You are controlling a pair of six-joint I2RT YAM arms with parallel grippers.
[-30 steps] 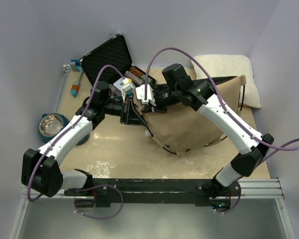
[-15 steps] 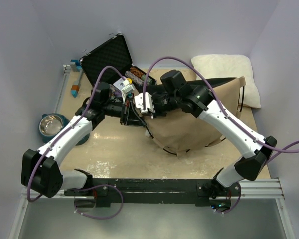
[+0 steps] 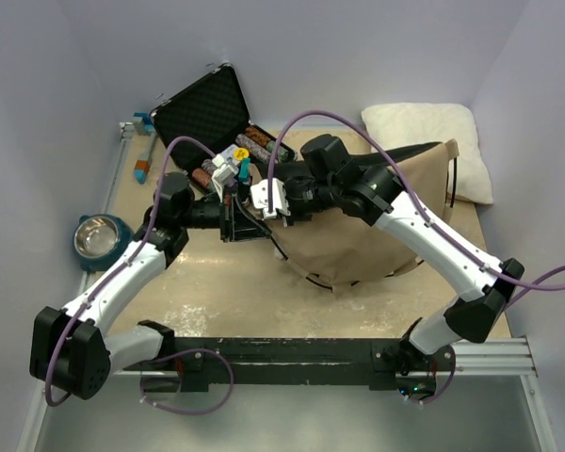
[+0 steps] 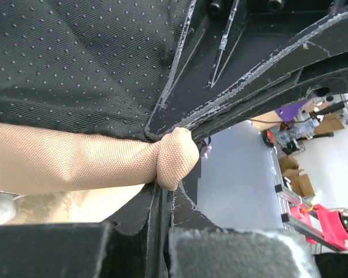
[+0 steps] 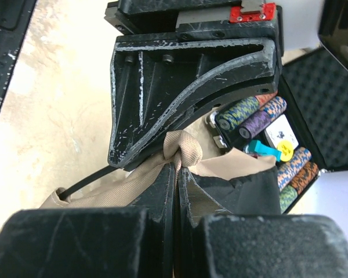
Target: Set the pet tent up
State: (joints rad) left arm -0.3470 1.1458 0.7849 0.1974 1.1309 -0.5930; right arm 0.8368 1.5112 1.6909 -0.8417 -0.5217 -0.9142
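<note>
Far left: a metal bowl [image 3: 96, 235] sits at the edge of the worktop [image 3: 217, 287], with a blue-handled tool [image 3: 143, 162] beyond it.

Left arm: from its base at the near-left corner, the white link rises diagonally to an elbow near the worktop's centre-left. The forearm then runs level toward the right. The left gripper [image 3: 241, 224] is pressed together on a bunched nub of tan cloth [image 4: 175, 155], a corner of the pet tent [image 3: 358, 240]. In the left wrist view this nub sits between the fingertips, below the tent's black dotted floor panel [image 4: 75, 63].

Behind the grippers: an open black hard case [image 3: 202, 111] stands with its lid raised, rows of coloured chips [image 5: 249, 119] lying in its tray.

Centre: the right gripper [image 5: 176, 174] meets the left one head-on and pinches the same tan corner, its fingers shut tight against the cloth. A thin dark pole [image 5: 84, 182] emerges from the fabric just beside it.

Right arm: from its base at the near right, it bends sharply at a low elbow. Its long white link reaches back and leftward over the tent, wrist pointing left.

The tent is partly opened, its tan cloth spreading from the centre to the right of the worktop. Far right, a white pillow [image 3: 424, 127] lies at the back corner, touching the tent's edge.
</note>
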